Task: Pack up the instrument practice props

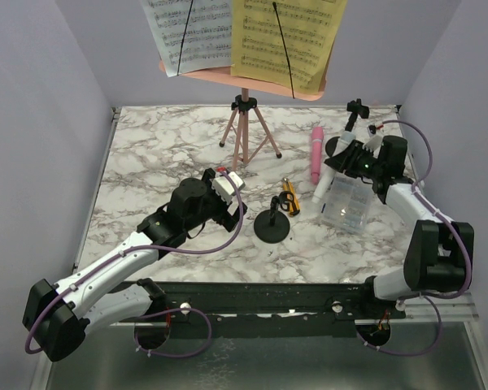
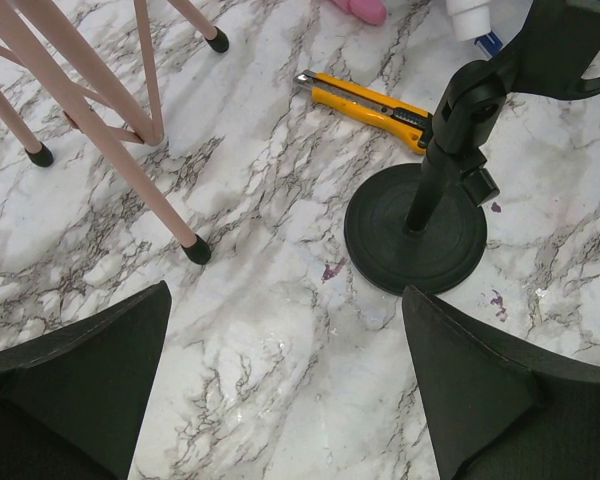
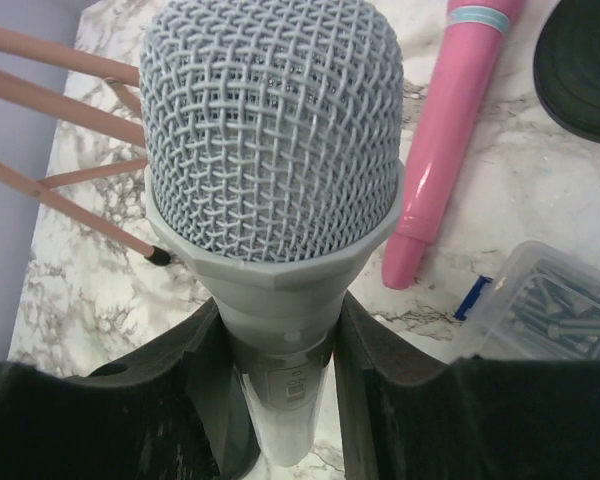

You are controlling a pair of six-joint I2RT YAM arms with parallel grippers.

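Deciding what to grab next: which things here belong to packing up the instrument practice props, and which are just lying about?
Part of the job:
pink music rack on tripod
white sheet-music page
yellow sheet-music page
pink microphone
grey-white microphone, gripped by the right gripper
near mic mount
far mic mount

Just lying about:
yellow-and-black cutter
clear plastic box

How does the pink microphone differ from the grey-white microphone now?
The pink microphone has a glossy pink body; the grey-white microphone shows a grey mesh head. The pink microphone lies free on the table; the grey-white microphone is clamped between the fingers of the right gripper. Both are near the clear box.
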